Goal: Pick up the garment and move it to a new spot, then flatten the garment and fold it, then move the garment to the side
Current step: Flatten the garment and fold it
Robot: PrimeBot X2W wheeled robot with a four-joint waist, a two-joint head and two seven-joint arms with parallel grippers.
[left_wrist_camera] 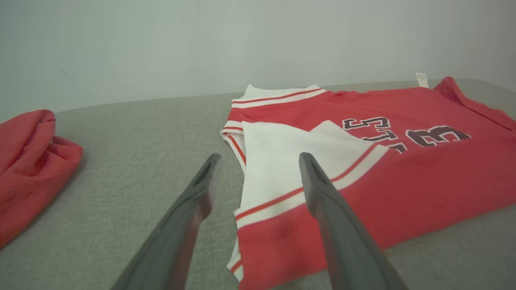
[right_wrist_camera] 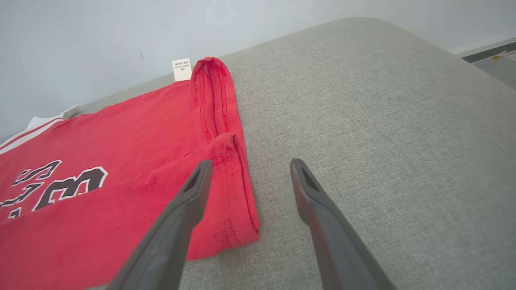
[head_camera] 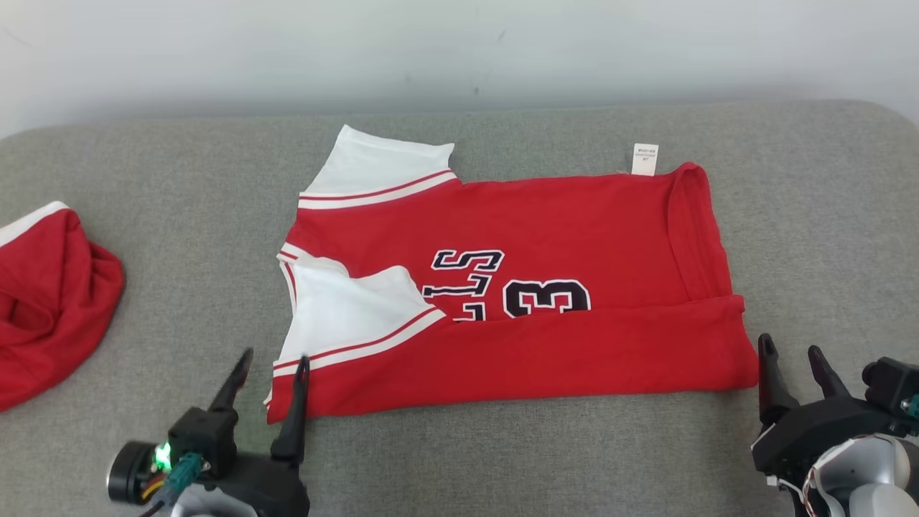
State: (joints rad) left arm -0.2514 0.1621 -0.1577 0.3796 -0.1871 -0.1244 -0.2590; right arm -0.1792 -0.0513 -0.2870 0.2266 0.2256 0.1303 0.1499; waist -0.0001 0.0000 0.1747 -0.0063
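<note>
Red and white, the garment (head_camera: 574,230) is laid folded at frame centre. The left gripper (head_camera: 273,359) is held spread at its lower left corner, the right gripper (head_camera: 790,347) spread at its lower right

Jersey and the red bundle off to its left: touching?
Apart. The head view shows a wide strip of bare grey cushion between the jersey and the red bundle. The left wrist view shows the same gap.

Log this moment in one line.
jersey: near edge folded over, on grey cushion | left end effector: open, by sleeve corner | right end effector: open, by hem corner
</note>
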